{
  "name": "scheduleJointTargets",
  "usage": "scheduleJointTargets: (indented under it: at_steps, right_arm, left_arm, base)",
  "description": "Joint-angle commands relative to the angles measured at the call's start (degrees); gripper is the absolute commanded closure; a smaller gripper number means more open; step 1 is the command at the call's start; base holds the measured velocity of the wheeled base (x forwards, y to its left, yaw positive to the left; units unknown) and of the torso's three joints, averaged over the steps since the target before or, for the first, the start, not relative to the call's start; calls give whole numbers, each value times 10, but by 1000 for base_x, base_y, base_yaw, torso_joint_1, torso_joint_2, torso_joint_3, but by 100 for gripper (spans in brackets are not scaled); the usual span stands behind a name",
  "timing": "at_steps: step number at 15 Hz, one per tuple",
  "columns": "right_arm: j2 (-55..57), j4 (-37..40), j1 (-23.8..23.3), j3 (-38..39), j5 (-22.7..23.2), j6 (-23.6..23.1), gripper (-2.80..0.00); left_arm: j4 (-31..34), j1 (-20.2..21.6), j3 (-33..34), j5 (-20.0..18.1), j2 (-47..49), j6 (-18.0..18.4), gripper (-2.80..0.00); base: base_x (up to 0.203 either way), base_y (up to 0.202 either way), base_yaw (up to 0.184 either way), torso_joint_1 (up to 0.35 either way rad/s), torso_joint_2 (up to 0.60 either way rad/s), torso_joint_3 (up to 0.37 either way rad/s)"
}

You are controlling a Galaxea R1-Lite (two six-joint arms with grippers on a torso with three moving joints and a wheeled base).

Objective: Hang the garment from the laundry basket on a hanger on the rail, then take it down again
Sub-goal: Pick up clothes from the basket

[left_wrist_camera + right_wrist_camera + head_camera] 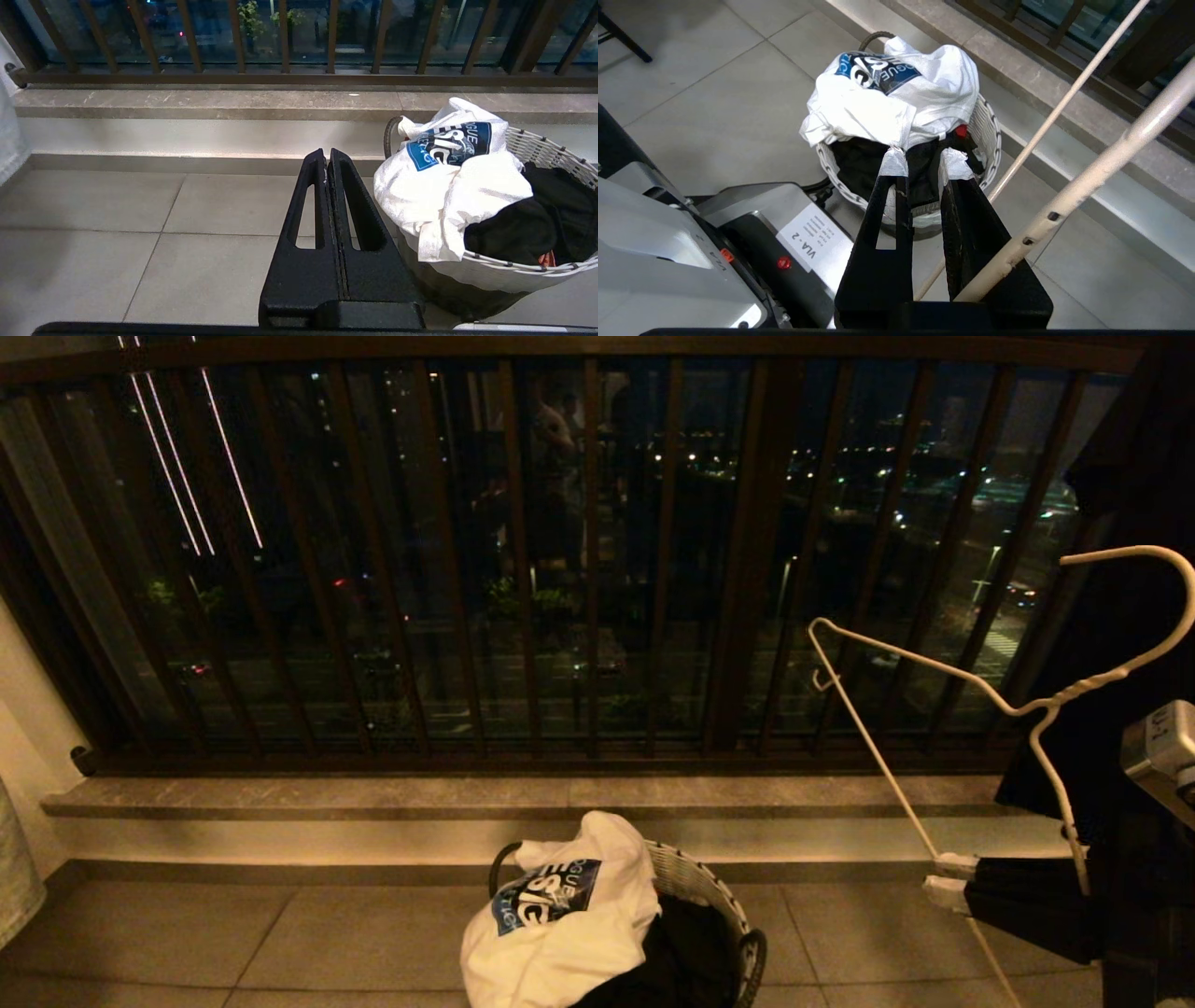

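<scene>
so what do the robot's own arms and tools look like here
Both tools are matte black with a grainy finish. Each finger is a long wedge tapering to the tip, with a narrow slot cut through it. The left tool is plain black throughout. The right tool has white tape wrapped round both fingertips. A silver-grey housing with a small printed label shows at the head view's right edge.

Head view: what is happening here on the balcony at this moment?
The robot's right gripper holds the white wire hanger in the air, to the right of the laundry basket. The white T-shirt lies draped over the basket's rim, on a black cloth, not yet picked up. The left gripper, fingers shut, is idle near the basket.
</scene>
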Motion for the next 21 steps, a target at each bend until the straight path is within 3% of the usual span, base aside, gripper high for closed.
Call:
scheduleJointTargets:
  at_steps: [1,21]
  right_arm:
    - [-2,0,0,-3,1,0,0]
    - [-21,1,1,16,-7,-1,0]
  left_arm:
    - [0,0,1,0,0,0,0]
    - [0,0,0,0,0,1,0]
  base:
    - [0,0,0,0,0,0]
    - [0,0,0,0,0,0]
